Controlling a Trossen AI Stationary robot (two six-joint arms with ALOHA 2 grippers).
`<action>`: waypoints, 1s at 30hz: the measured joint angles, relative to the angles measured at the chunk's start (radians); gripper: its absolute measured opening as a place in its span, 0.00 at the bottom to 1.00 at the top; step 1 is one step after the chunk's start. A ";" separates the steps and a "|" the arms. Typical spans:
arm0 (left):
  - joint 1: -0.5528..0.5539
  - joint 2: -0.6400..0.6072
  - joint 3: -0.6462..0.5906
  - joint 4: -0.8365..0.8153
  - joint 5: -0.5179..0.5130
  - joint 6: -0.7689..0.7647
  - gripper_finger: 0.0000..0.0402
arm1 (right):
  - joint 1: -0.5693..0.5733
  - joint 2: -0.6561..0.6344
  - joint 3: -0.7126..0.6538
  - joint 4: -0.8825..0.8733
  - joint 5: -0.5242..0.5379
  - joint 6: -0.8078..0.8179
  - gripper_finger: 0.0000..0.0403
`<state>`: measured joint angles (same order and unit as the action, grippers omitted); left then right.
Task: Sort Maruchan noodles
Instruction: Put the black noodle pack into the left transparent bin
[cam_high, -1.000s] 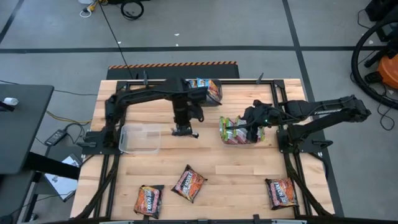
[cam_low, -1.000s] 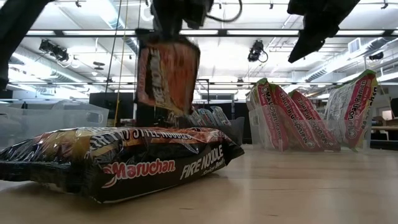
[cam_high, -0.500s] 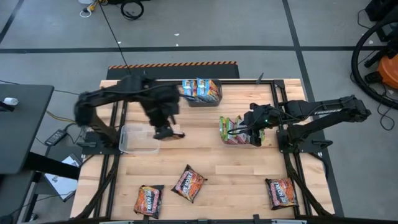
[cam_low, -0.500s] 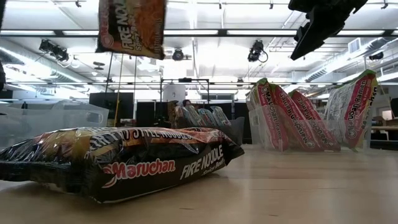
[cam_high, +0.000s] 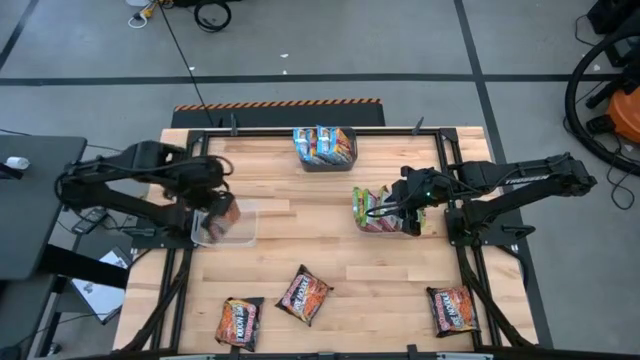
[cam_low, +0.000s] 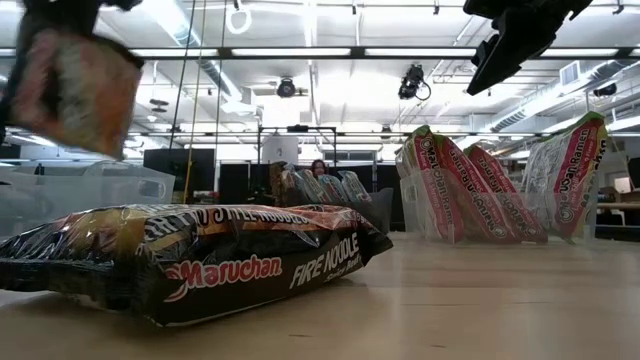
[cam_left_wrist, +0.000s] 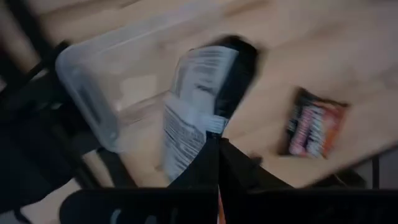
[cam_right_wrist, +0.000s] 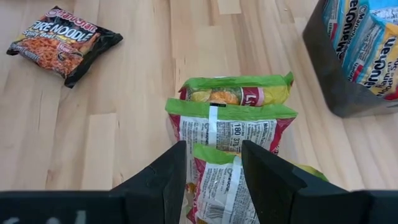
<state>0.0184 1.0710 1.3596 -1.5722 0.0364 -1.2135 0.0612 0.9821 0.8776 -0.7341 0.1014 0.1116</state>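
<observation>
Since the earlier frames my left arm has swung from the middle of the table out to its left side, carrying a dark Fire Noodle packet (cam_high: 224, 213) with it; the right arm has barely shifted. Starting at the left, the left gripper (cam_high: 218, 205) now hangs over the clear tub (cam_high: 240, 238) near the table's left edge, its fingers clenched on that packet, which dangles above the tub's open top and shows blurred in the low view (cam_low: 70, 90). In the left wrist view the packet's printed white back (cam_left_wrist: 196, 106) faces the camera with the tub's rim (cam_left_wrist: 87, 93) behind it. Nearer the front edge lie three more dark packets: one at front left (cam_high: 238, 322), one just right of it, tilted (cam_high: 304, 294), and one well apart at front right (cam_high: 453, 309). At the back centre the dark grey bin (cam_high: 325, 160) holds blue-labelled packets (cam_high: 318, 143) standing on edge. To the right, the right gripper (cam_high: 402, 205) hovers over a second clear tub (cam_high: 385, 228) of green-labelled packets (cam_right_wrist: 231, 121), its fingers (cam_right_wrist: 163, 177) parted on either side of one packet's top edge, and I cannot tell whether they touch it.
</observation>
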 joint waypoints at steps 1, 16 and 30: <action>0.000 -0.025 -0.038 -0.001 -0.006 -0.024 0.00 | 0.000 0.000 0.000 0.000 0.000 0.001 0.40; 0.112 -0.157 -0.375 0.282 -0.040 -0.086 0.00 | -0.003 0.000 0.000 0.016 0.032 0.117 0.40; 0.142 -0.120 -0.551 0.682 -0.069 -0.008 0.00 | -0.003 0.000 0.000 0.016 0.034 0.210 0.40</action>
<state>0.1600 0.9512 0.8083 -0.8902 -0.0330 -1.2217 0.0582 0.9821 0.8776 -0.7185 0.1352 0.3214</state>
